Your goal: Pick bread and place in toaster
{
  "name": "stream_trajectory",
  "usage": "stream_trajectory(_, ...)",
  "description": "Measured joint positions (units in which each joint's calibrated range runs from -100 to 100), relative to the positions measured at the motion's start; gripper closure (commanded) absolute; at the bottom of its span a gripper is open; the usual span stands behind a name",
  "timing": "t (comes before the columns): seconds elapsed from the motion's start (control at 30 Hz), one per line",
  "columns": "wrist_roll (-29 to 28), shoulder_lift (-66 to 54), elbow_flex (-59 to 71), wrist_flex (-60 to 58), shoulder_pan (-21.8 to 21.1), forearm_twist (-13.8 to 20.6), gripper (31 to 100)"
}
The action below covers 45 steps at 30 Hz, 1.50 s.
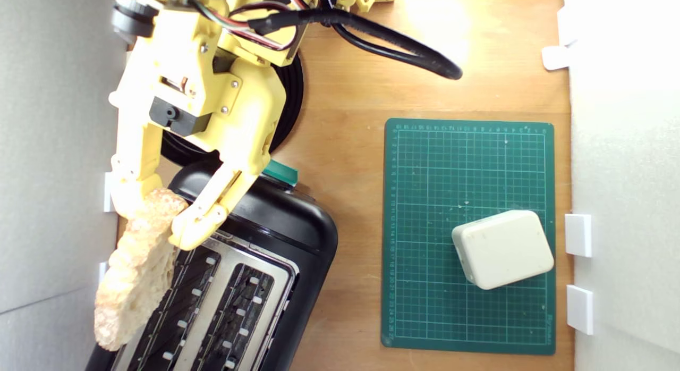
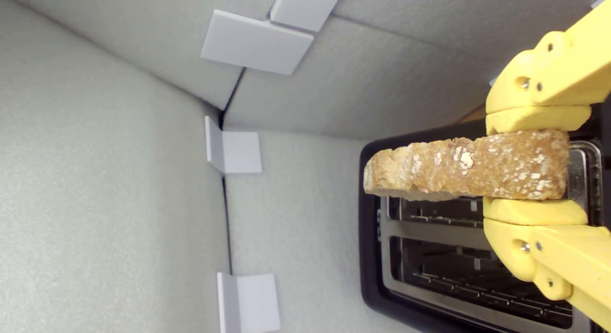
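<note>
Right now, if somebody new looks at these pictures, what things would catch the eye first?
First the yellow end effector, shut on the bread, a crusty slice held over the toaster at the exterior view's lower left. Both toaster slots look empty, and the slice hangs at the edge of the slot nearer that view's left. After that, the green cutting mat at the exterior view's right, with a rounded white block on it.

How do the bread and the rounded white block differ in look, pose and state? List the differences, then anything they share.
The bread has a rough golden-brown floury crust; the white block is smooth and plain. The bread is an irregular thin wedge; the block is a rounded rectangle. The bread is held off the surface by the gripper, over the toaster; the block rests free on the green mat. Both are pale.
</note>
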Motion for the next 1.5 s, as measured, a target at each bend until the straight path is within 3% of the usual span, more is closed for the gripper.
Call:
stream_trajectory(0.2, 0.0, 1.9, 0.0, 0.0, 0.1, -1.7, 70.1)
stream_trajectory(1.5, 0.0, 15.2, -0.2, -1.4, -0.1, -1.7, 69.5)
